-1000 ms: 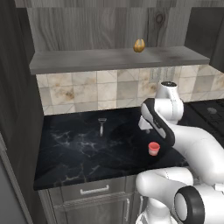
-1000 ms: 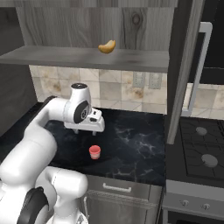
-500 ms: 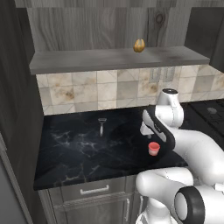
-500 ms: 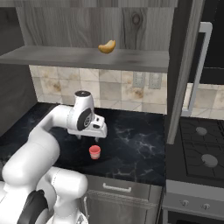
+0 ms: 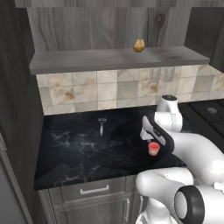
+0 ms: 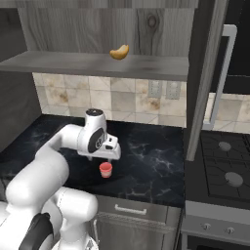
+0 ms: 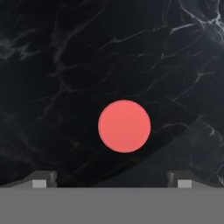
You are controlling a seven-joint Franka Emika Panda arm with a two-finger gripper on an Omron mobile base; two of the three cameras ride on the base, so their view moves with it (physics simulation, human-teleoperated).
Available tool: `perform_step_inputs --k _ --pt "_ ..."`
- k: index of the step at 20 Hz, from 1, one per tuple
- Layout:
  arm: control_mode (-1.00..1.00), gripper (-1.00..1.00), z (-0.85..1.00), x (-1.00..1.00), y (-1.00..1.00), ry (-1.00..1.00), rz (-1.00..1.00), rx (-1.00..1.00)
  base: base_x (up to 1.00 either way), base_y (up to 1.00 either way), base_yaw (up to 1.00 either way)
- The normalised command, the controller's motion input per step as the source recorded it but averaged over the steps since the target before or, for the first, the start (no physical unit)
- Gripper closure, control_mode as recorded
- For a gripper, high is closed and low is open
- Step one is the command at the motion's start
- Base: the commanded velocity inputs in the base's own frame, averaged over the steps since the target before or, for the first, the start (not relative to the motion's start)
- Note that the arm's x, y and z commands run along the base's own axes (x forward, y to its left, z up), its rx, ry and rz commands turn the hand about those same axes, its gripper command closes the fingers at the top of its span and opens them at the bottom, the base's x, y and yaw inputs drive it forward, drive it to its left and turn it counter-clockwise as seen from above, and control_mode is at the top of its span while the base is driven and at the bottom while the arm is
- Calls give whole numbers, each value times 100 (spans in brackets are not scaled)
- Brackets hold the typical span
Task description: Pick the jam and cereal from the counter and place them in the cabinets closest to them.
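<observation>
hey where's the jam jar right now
The jam stands on the black counter near its front edge, directly below the open gripper; the hand view shows its red lid between the fingertips.

— What room is there around the jam (image 7: 124, 126)?
— Bare black counter (image 5: 78, 148) on every side of it; nothing stands near the jar. The gripper (image 6: 105, 155) hangs just above it, jaws spread wide, one fingertip to either side of the red top in the hand view.
— Anything else on the worktop?
— A small metal tool (image 5: 102, 124) lies well back, near the tiled wall.
— And higher up?
— The cabinet shelf (image 6: 93, 64) is open-fronted; a golden-brown thing (image 6: 119, 51) sits on it, with free board to either side.
</observation>
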Motion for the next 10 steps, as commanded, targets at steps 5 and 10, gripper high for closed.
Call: perform_step_inputs --k 5,10 --pt "-100 -100 -22 7 -5 0 0 0 0 0 0" --pt "-100 -100 -21 7 -7 0 0 0 0 0 0"
